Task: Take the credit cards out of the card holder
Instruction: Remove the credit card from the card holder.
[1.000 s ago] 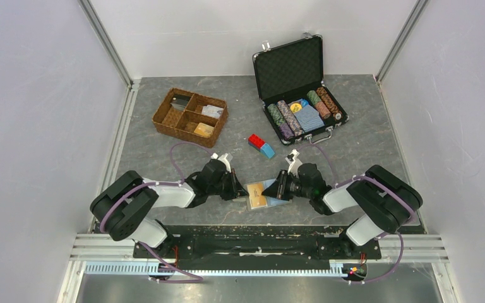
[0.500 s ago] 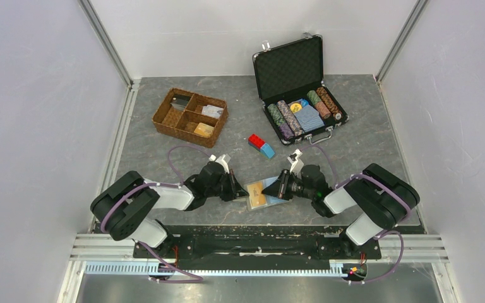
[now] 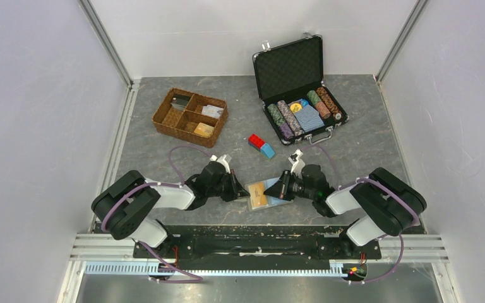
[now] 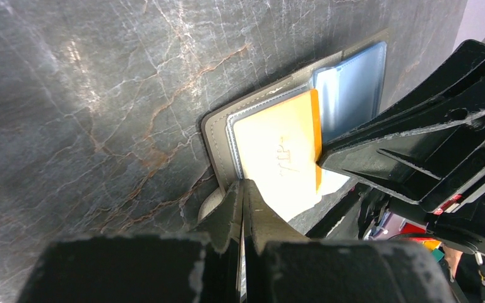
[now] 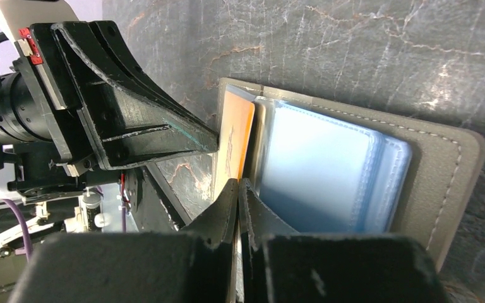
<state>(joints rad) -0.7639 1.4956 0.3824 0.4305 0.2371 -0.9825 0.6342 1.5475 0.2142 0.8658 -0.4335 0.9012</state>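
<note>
The grey-tan card holder (image 3: 269,185) lies open on the table between my two grippers. It appears again, as the card holder (image 4: 218,136), in the left wrist view and as the card holder (image 5: 442,183) in the right wrist view. An orange-gold credit card (image 4: 284,145) (image 5: 235,136) sticks partway out of its slot. Light blue sleeves or cards (image 5: 316,167) fill the other half. My left gripper (image 3: 242,191) (image 4: 243,189) is shut on the holder's edge by the side tab. From the opposite side, my right gripper (image 3: 273,189) (image 5: 238,187) is shut on the orange card's edge.
A brown wicker tray (image 3: 164,113) sits at the back left. An open black chip case (image 3: 288,66) stands at the back right. Red and blue blocks (image 3: 261,145) lie just behind the holder. The table's front rail runs right below both grippers.
My right gripper's jaws have closed onto the orange card's edge. The left gripper stayed shut and still on the holder.
</note>
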